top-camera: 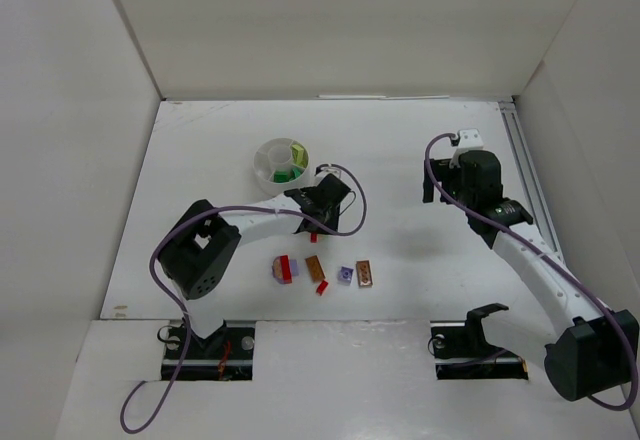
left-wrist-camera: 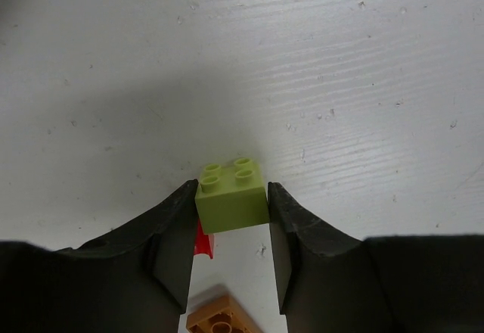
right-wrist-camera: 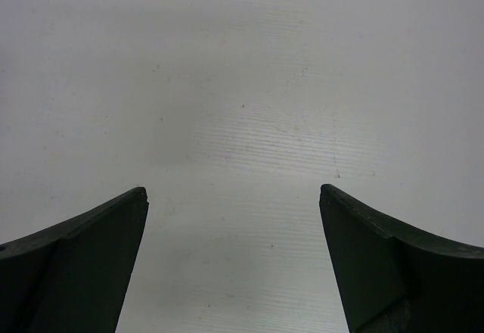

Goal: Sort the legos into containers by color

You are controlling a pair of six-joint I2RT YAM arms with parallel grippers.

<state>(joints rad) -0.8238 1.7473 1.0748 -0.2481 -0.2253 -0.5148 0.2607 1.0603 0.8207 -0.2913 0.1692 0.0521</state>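
White table (top-camera: pixel 420 270) | left pincer (left-wrist-camera: pixel 232 200) near tub (top-camera: pixel 262 152), clamping green lego (left-wrist-camera: pixel 231 206) | right pincer (right-wrist-camera: pixel 233 191) spread wide, arm outstretched

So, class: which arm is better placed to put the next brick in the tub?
Left. The left gripper is shut on a green brick near the tub; the right gripper is open, holding nothing.

The left gripper (left-wrist-camera: pixel 233 197) holds a lime-green brick (left-wrist-camera: pixel 229 185) with four studs on top, and its two black fingers (left-wrist-camera: pixel 172 251) press the left and right sides of the brick. Below the brick, in the gap between the fingers, a small red brick (left-wrist-camera: pixel 204 244) and an orange-brown brick (left-wrist-camera: pixel 219 316) lie on the white table (left-wrist-camera: pixel 340 83).
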